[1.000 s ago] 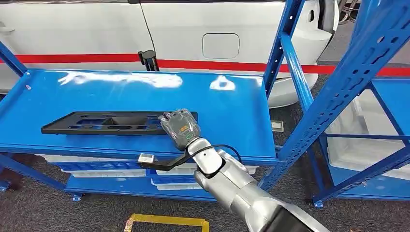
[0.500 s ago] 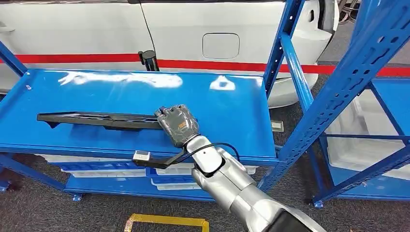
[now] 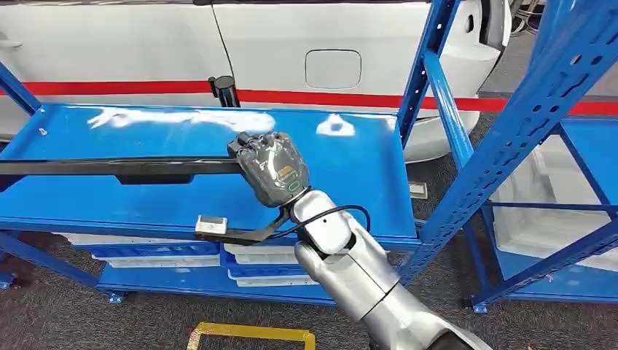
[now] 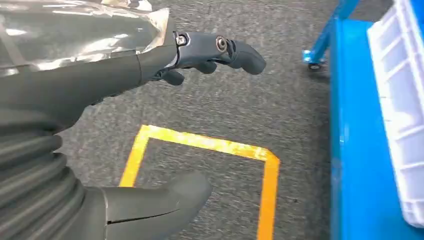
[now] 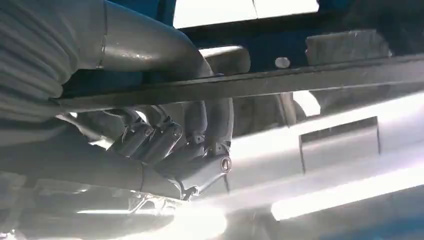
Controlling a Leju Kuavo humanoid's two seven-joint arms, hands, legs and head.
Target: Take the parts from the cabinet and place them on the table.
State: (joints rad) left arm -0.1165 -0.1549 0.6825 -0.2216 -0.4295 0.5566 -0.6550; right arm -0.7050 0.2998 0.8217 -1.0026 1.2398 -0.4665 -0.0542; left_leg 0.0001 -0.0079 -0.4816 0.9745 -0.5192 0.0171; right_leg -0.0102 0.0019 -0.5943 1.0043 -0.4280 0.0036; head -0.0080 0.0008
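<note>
A long flat black plastic part (image 3: pixel 116 168) hangs edge-on just above the blue cabinet shelf (image 3: pixel 342 175), reaching out past the left edge of the head view. My right hand (image 3: pixel 271 169) grips its right end. In the right wrist view the part (image 5: pixel 310 80) runs as a thin dark bar, with the thumb on one side of it and the fingers (image 5: pixel 165 140) curled on the other. My left hand (image 4: pixel 150 125) hangs over the grey floor with its fingers apart and nothing in it.
Blue shelf uprights (image 3: pixel 426 65) stand just right of my arm, with a second blue rack (image 3: pixel 576 146) further right. A white car (image 3: pixel 291 44) is behind the shelf. White bins (image 3: pixel 255 255) sit on the lower shelf. Yellow floor tape (image 4: pixel 210 145) marks the carpet.
My right hand has lifted the black part off the shelf and tipped it from lying flat to edge-on. Its far end has swung left, out of the picture.
</note>
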